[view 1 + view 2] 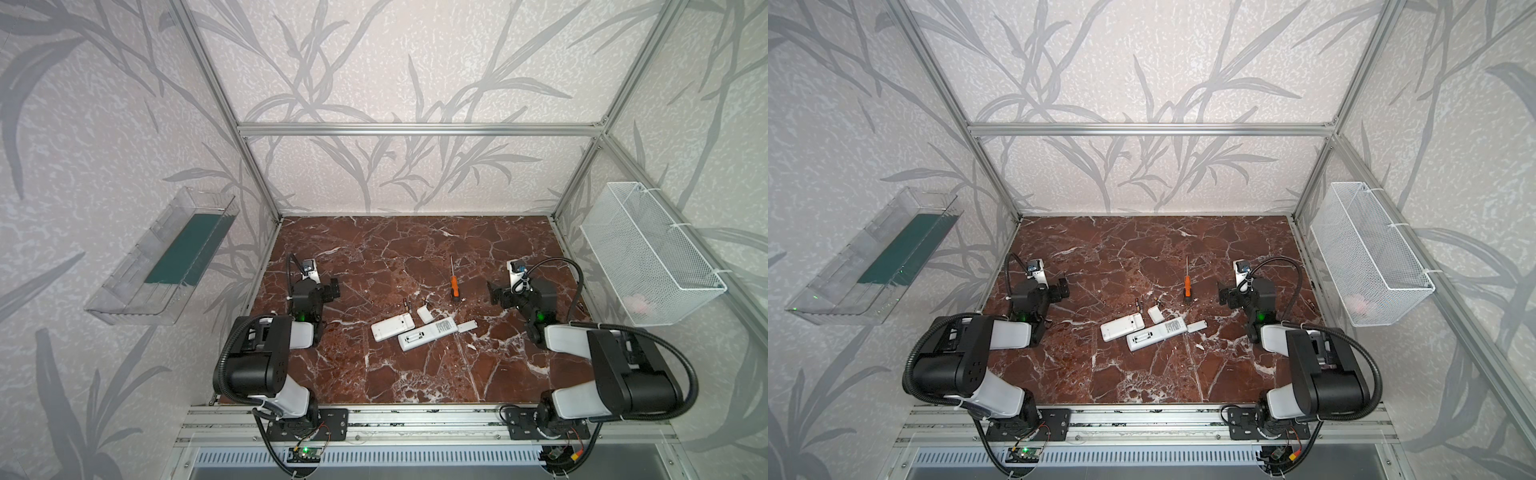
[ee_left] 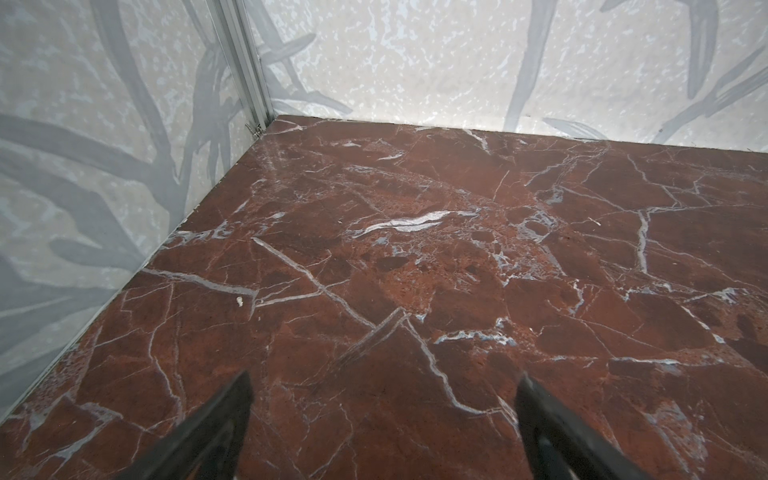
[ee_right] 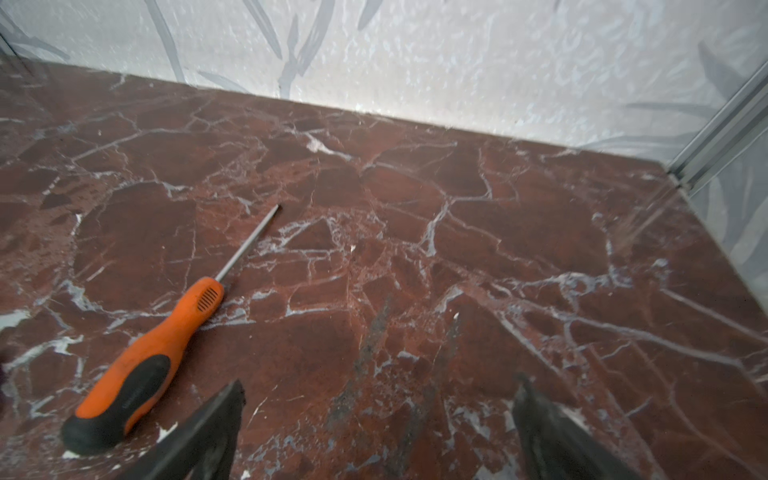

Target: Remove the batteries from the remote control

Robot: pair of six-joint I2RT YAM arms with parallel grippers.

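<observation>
Two arms, the left arm [image 1: 257, 357] and the right arm [image 1: 631, 374], rise from the near edge of the red marble table [image 1: 374, 374]. Past them, near the middle, lie two white remotes, touching side by side and both back-up: the long remote [image 1: 428, 333] nearer, the short remote [image 1: 392, 327] just behind it. Each has its battery bay uncovered; whether a cell is left inside is too small to tell. Two loose white covers lie by them, the small cover [image 1: 424, 313] just behind the long remote and the narrow cover [image 1: 466, 325] just off its right end.

Slightly farther, the batteries [image 1: 407, 305] lie bare on the marble just behind the short remote. Two are side by side, with what looks like one or two more a little to their right [image 1: 1158, 300]; they are too tiny for a sure count. One orange-handled screwdriver [image 1: 454, 282] lies beyond them, shaft pointing to the far wall.

At about that depth the left gripper [image 1: 331, 289] and the right gripper [image 1: 494, 293] hover well apart on either side, each facing the far wall. In the wrist views both have their jaws spread wide over bare marble, empty [image 2: 384, 378] [image 3: 380, 384].

Farthest out, one clear tray [image 1: 124, 286] hangs on the left wall and one wire basket [image 1: 648, 249] on the right.
</observation>
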